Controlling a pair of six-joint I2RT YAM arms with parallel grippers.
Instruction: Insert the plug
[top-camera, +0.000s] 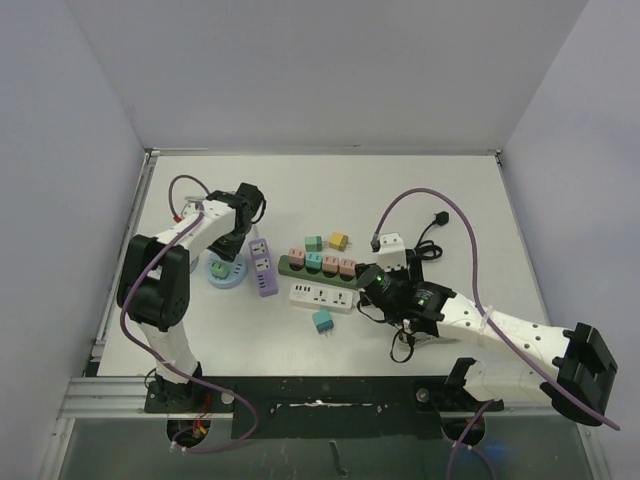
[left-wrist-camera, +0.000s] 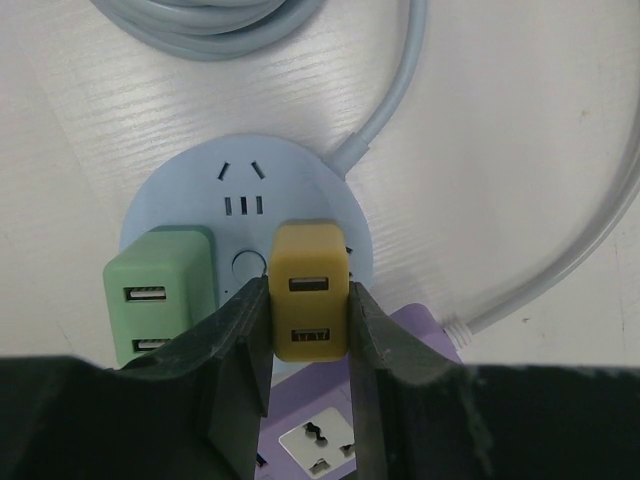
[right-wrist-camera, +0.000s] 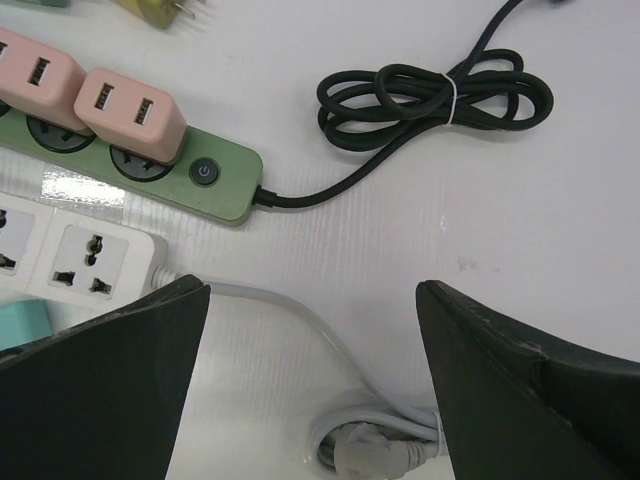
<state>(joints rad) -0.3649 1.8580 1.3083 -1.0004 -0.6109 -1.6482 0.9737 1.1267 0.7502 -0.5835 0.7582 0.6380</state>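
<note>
Pinching the yellow plug (left-wrist-camera: 310, 262) by its two side faces, the left gripper (left-wrist-camera: 308, 320) is clamping it between both fingers and holding it against the right half of the round blue socket (left-wrist-camera: 240, 185). Its USB face is pointing up toward the wrist camera. Holding it by the sides is keeping the prongs aimed straight down and leaving the top free for pressing. It is also keeping the fingers just clear of the green plug (left-wrist-camera: 160, 295), which is sitting in the neighbouring outlet on the left. The prongs are hiding under the body, so I cannot tell whether the plug is fully seated or only resting on the slots. The step in hand looks like the final downward push. The purple strip (left-wrist-camera: 310, 440) is lying just beside the socket, under the fingers, so the arm is working in a tight gap. Across the table, the right gripper (right-wrist-camera: 312, 290) is hovering with its fingers spread wide and nothing between them. It is hanging near the white strip (right-wrist-camera: 90, 255) and the green strip (right-wrist-camera: 225, 185) carrying pink plugs (right-wrist-camera: 130, 115), probably waiting well apart so it is not crowding the left arm.
</note>
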